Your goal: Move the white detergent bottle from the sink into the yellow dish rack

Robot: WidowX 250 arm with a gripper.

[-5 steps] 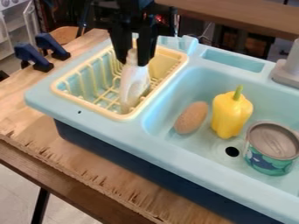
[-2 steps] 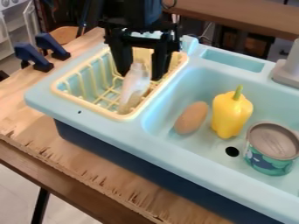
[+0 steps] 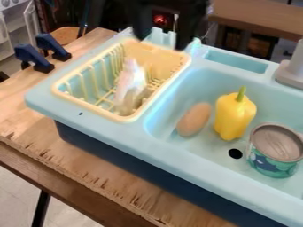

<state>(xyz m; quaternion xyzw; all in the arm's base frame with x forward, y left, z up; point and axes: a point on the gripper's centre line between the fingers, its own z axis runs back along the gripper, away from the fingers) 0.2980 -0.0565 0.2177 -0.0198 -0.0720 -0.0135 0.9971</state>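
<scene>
Yellow pepper [image 3: 234, 116], brown potato-like thing [image 3: 194, 119], pale-blue sink [image 3: 204, 153].

Soft, bright light across the sink [image 3: 136, 135] — pale sheen inside, dimness beyond.

open air above rack [image 3: 87, 106], bottle [image 3: 131, 82] inside

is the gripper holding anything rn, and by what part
Nothing is held: the black two-finger gripper hangs open near the far edge of the pale yellow plastic dish rack, apart from the whitish slender bottle inside it.
</scene>
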